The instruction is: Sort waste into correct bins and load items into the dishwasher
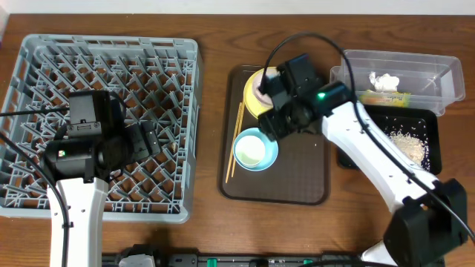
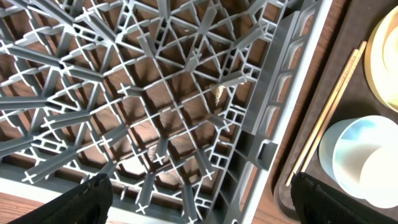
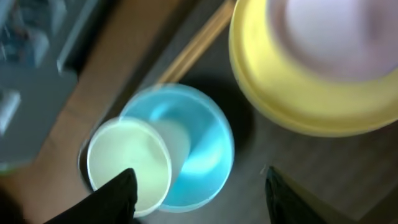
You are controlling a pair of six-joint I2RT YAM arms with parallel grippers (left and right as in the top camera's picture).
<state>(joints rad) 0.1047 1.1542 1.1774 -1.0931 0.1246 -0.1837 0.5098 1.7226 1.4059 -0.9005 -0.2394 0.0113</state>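
The right gripper [image 3: 199,186] is closing and empty above the brown serving tray's [image 1: 297,174] left side. The small white cup [image 3: 127,163] there is not straddled squarely. The left gripper [image 2: 202,199] is open.

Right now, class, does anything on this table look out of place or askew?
The small white cup sits off-centre inside the light blue bowl on the dark brown serving tray. A pale scrap, unidentifiable, shows through the grid of the grey plastic dish rack.

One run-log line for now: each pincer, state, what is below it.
left pincer: open, over grey plastic dish rack | right pincer: closing, over light blue bowl with small white cup inside
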